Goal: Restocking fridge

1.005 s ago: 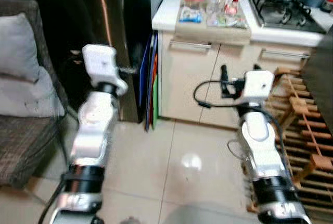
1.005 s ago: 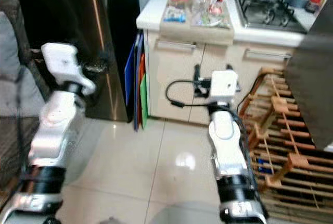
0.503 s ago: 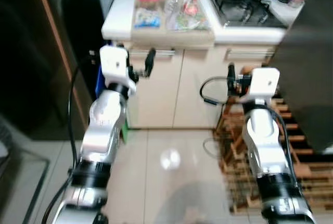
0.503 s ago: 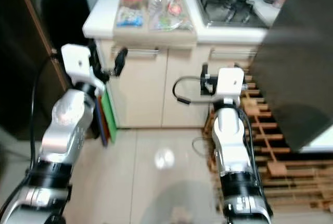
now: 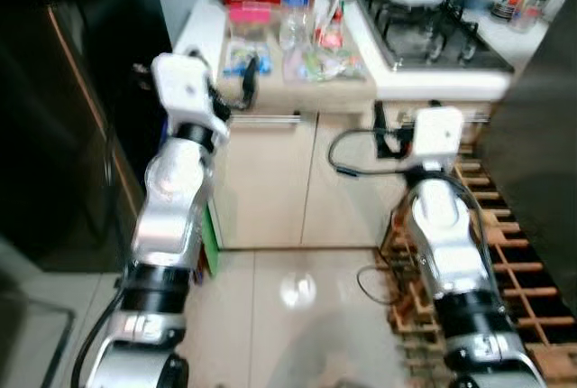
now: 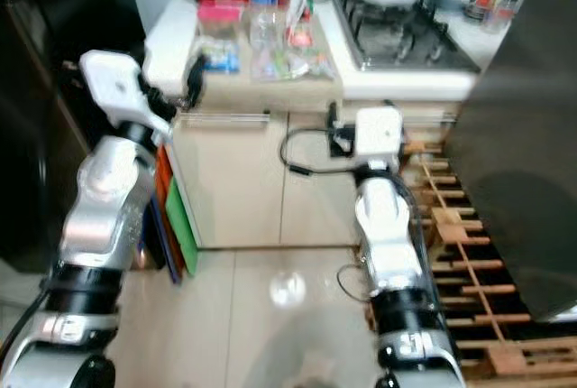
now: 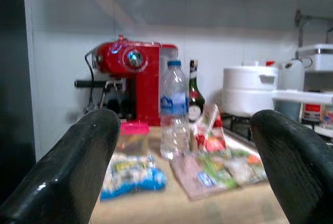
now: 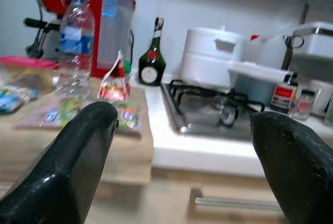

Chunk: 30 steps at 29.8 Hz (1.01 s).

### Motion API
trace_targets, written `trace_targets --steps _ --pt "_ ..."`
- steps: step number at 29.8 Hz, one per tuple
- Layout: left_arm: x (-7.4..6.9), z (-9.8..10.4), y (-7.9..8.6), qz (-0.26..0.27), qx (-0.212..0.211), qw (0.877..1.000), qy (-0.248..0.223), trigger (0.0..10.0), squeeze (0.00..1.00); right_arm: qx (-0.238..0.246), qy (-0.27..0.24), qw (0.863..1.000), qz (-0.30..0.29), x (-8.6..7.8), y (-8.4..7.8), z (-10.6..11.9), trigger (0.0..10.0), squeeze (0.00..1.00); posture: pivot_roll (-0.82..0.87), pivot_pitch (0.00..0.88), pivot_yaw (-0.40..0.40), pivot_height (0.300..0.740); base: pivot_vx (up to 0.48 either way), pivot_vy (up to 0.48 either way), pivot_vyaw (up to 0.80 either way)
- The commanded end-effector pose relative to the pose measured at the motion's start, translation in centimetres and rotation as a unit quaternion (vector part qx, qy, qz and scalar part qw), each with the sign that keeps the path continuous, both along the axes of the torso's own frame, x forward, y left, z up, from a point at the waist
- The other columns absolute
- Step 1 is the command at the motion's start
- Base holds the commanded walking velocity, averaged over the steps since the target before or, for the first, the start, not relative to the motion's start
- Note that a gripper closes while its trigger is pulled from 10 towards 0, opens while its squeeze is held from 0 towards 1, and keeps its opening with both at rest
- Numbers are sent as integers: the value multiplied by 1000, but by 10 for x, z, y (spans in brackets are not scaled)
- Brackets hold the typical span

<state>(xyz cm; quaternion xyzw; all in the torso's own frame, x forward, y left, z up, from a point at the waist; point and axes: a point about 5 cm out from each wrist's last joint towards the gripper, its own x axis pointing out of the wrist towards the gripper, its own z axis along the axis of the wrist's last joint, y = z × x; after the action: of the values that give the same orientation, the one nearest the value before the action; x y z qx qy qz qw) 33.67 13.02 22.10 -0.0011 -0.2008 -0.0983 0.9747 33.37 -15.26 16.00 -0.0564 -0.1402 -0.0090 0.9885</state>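
Observation:
On the wooden board (image 5: 315,90) atop the counter lie a blue snack packet (image 7: 130,174), several clear food packets (image 7: 218,168) and a small red pouch (image 8: 115,84). A clear water bottle (image 7: 173,110) and a pink-lidded tub (image 7: 133,136) stand behind them. My left gripper (image 7: 182,172) is open at the counter's front edge, well above the board and aimed at the bottle. My right gripper (image 8: 182,166) is open too, lower, in front of the cupboard doors below the stove (image 8: 213,112). Nothing is between either pair of fingers.
A red coffee machine (image 7: 130,81), a dark bottle (image 8: 152,54) and a white pot (image 8: 216,56) stand at the back of the counter. The black fridge (image 5: 63,108) is on my left, with coloured boards (image 6: 176,217) beside it. A wooden rack (image 5: 514,262) lies on the floor at right.
The camera has shifted, so the counter sits nearer and more central. My left gripper has risen slightly and moved to the counter's edge. My right gripper stays before the cupboard.

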Motion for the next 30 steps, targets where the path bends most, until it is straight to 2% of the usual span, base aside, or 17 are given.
trace_targets --steps 1,8,11,17,19,21,23,27,30 --pt "1 8 8 12 2 1000 -11 10000 0 5 -21 1000 19 2 11 11 10000 0 -6 0 -7 740 480 0 0" --pt "4 14 10 10 -8 1000 -14 10000 0 7 -31 999 15 2 10 16 10000 0 -16 0 5 740 480 0 0" --pt "4 17 10 11 1 1000 -16 10000 0 9 -35 999 12 2 9 18 10000 0 -23 0 20 740 480 0 0" --pt "9 23 17 24 -10 1000 -14 10000 0 15 -30 999 3 0 7 14 10000 0 -30 0 41 740 480 0 0" --pt "9 36 25 48 -1 998 -35 10000 0 16 -36 999 8 -3 8 16 10000 0 -36 0 48 740 480 0 0" --pt "9 40 26 52 -1 998 -40 10000 0 14 -38 999 10 -4 8 16 10000 0 -35 0 48 740 480 0 0" --pt "18 43 29 55 -14 998 -14 10000 0 16 -46 999 2 -7 6 20 10000 0 -38 0 48 740 0 0 0" --pt "22 51 30 25 -40 999 3 10000 0 22 -64 998 -1 -15 2 32 10000 0 -58 0 47 740 0 0 0" --pt "37 44 39 13 -64 996 58 10000 0 24 -64 998 0 -17 -1 37 10000 0 -67 0 54 740 0 0 0"
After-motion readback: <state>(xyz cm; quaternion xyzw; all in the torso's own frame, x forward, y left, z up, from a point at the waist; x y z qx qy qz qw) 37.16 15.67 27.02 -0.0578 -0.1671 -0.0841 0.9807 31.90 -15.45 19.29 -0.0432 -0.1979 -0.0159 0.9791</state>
